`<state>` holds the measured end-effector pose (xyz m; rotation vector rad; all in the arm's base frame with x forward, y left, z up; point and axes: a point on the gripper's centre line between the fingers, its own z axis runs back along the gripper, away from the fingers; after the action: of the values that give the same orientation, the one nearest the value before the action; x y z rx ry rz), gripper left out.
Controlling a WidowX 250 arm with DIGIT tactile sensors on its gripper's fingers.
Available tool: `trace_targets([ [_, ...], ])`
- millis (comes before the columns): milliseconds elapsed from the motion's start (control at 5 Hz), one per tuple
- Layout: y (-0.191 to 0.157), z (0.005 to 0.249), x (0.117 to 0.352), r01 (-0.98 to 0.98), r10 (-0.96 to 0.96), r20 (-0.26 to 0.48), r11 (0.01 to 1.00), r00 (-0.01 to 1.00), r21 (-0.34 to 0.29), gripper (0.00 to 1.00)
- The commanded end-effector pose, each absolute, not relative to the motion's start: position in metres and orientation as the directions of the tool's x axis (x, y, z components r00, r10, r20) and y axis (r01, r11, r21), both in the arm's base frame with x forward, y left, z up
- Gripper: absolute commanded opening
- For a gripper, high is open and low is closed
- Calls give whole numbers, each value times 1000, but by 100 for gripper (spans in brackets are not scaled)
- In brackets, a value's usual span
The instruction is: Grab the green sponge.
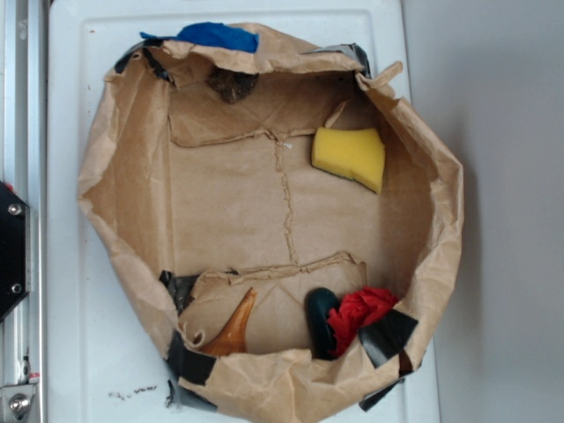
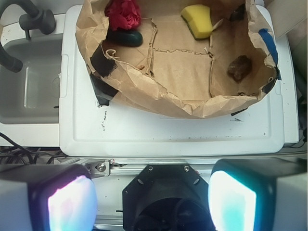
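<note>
The green sponge (image 1: pixel 351 157) is a bright yellow foam wedge lying inside a brown paper bag tray (image 1: pixel 123 176), against its right wall. The wrist view shows the sponge (image 2: pixel 197 20) at the top, in the far part of the bag (image 2: pixel 144 98). My gripper (image 2: pixel 151 202) hangs well back from the bag, over the robot's black base (image 2: pixel 163 185), off the near edge of the white top. Its two fingers (image 2: pixel 72 204) stand wide apart with nothing between them. The exterior view does not show the gripper.
Also in the bag are a dark green glossy oval (image 1: pixel 319 319), a red cloth wad (image 1: pixel 361 310), a brown wooden piece (image 1: pixel 233 330) and a dark brown lump (image 1: pixel 232 84). Blue cloth (image 1: pixel 216 35) hangs on the rim. A sink (image 2: pixel 29 82) lies left of the white top (image 2: pixel 168 134).
</note>
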<state>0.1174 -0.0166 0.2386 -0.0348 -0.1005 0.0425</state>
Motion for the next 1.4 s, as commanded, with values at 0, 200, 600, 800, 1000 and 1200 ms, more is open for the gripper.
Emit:
trace_targets([
  [0, -17, 239, 117, -41, 44, 100, 998, 994, -37, 100],
  [200, -15, 244, 167, -33, 38, 121, 999, 992, -42, 100],
  [600, -12, 207, 267, 145, -130, 178, 987, 975, -71, 100],
  [800, -12, 207, 267, 145, -130, 178, 987, 975, -71, 100],
  [1000, -12, 207, 267, 145, -130, 178, 987, 975, -71, 100],
  [1200, -12, 207, 267, 145, -130, 178, 987, 975, -71, 100],
])
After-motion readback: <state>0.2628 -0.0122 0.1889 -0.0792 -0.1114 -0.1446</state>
